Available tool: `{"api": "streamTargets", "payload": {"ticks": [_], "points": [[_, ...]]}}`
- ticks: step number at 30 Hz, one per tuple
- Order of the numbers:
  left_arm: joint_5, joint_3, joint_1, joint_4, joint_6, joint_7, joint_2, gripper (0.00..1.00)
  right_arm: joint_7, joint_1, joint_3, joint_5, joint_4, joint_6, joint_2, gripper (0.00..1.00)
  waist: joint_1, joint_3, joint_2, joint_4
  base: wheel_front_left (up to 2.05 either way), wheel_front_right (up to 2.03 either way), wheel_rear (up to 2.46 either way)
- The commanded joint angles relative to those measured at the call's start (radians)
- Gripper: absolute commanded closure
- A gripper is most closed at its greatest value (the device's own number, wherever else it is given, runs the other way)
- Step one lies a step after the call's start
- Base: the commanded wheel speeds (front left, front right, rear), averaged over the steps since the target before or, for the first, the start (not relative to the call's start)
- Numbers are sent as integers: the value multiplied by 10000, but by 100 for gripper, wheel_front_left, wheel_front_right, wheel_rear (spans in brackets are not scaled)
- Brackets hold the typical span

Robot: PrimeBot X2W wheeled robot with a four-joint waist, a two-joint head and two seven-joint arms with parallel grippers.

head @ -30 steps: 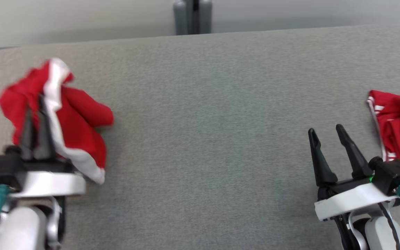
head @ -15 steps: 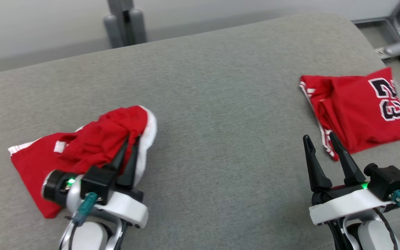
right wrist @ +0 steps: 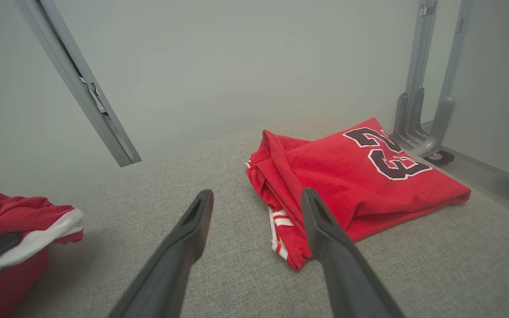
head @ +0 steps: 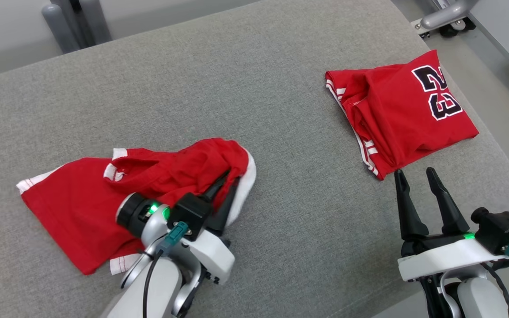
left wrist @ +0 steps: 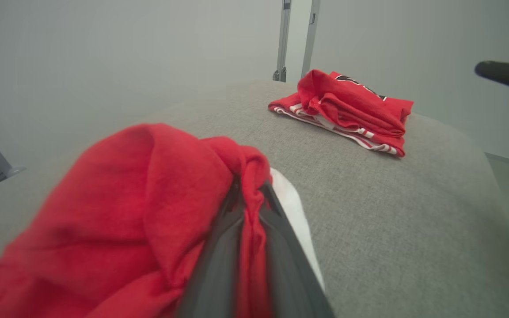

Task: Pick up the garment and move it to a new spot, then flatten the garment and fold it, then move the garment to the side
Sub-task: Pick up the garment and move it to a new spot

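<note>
Garment [head: 82,198] — red — is lying on the tabletop [head: 237,88], spreading leftward from the left claw [head: 231,176], which is clenching its bunched edge; right claw [head: 413,171] is gaping — folded jersey [head: 404,115] just beyond its tips.

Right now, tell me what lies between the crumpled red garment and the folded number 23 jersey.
Only bare grey cushion separates the crumpled garment from the folded jersey; the head view shows it.

Head camera looks down — low wrist cameras both face the folded jersey [right wrist: 347,190].
</note>
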Motion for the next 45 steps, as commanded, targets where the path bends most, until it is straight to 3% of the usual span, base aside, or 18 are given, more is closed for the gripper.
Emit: {"api": "streamTargets", "payload": {"ticks": [1,3,8,19,30,39,45], "points": [[-85,-43,-233,15,-117,-144,-73,0,-97,-97,-42,52,60,2,-47,0,0,8,0,22,0,0,0],[-440,-164,-256,-103,-385,-513,-239,0,-124,-133,-293,-57,64,2,-45,0,0,-18,0,233,0,0,0],[-666,-220,-188,-642,-511,-842,-247,0,-145,-209,-606,-350,-105,2,-53,0,0,-119,0,657,0,0,0],[-794,1738,177,-2331,1004,-1298,722,0,86,-351,-925,-1069,-691,2,-55,0,0,-447,0,2013,0,0,0],[-988,3148,1638,-3155,1865,-1427,1616,0,568,36,-711,-1533,-990,2,-58,0,0,-1124,0,2729,0,0,0],[-1057,3233,3183,-3746,2245,-1275,1759,0,894,670,-830,-1687,-1256,2,-58,0,0,-1837,0,2933,0,0,0],[-1241,3245,3561,-3766,2183,-1326,1760,0,1045,1078,-989,-1681,-1369,2,-58,0,0,-2162,0,3102,0,0,0]]}}
